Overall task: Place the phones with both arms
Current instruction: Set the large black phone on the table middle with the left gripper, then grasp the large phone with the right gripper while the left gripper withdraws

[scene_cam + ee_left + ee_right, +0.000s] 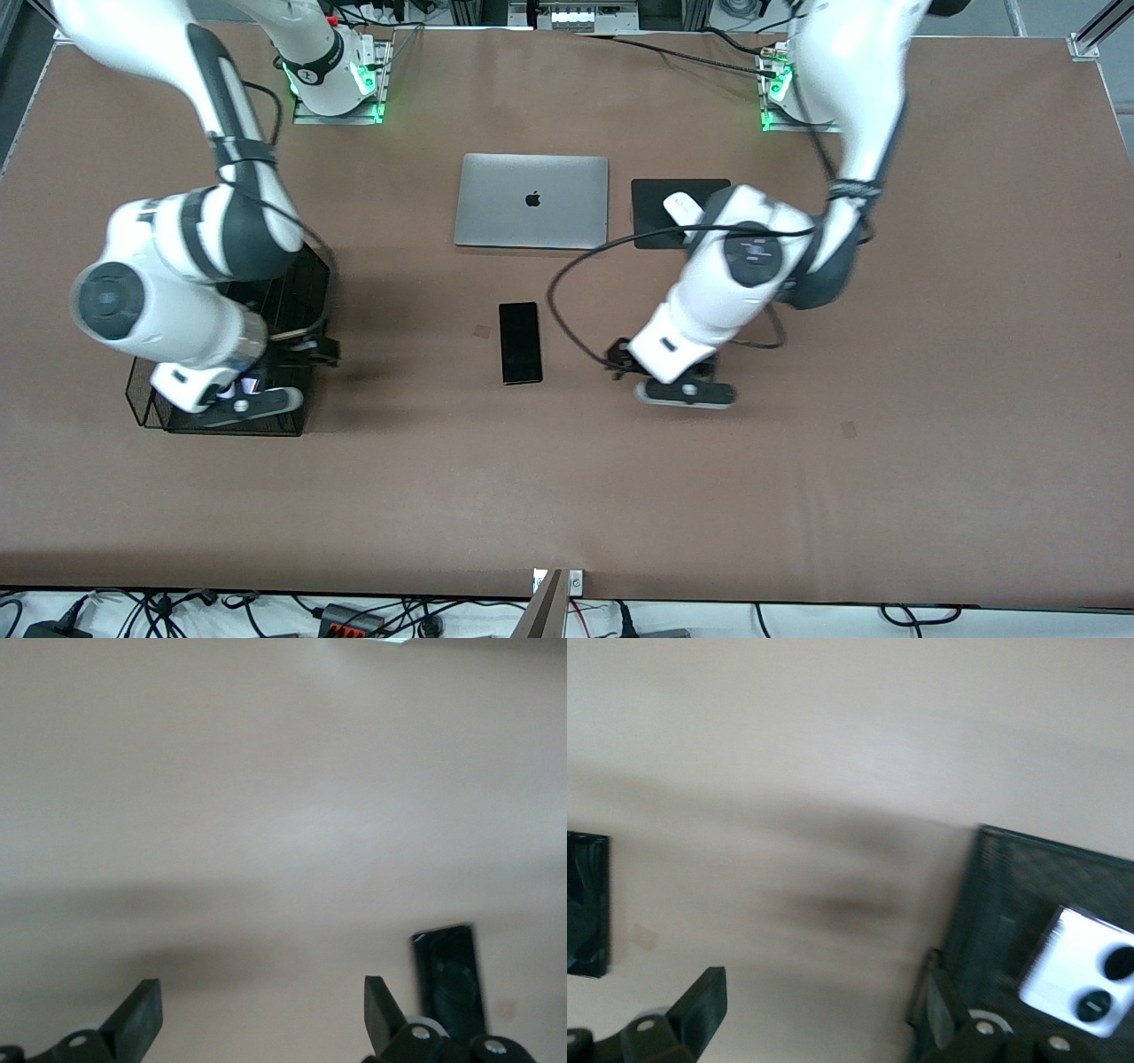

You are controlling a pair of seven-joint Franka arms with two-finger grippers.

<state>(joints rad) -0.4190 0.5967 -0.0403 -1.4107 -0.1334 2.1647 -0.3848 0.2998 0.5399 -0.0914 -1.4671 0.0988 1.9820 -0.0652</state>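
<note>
Your left gripper [684, 387] hovers wide open and empty at the slab's [520, 342] three o'clock. Your right gripper [237, 400], also spread and empty, hangs over the basket [306, 292] holding the lavender phone [1079, 979].

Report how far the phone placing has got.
Done, it seems: the lavender phone lies in the black mesh basket at the right arm's end. In hand: nothing. The right gripper is open at the basket's edge, and the left gripper is open over bare table beside the black slab phone. Left: the slab, lying on the table. The flip phone is the lavender one in the basket.
</note>
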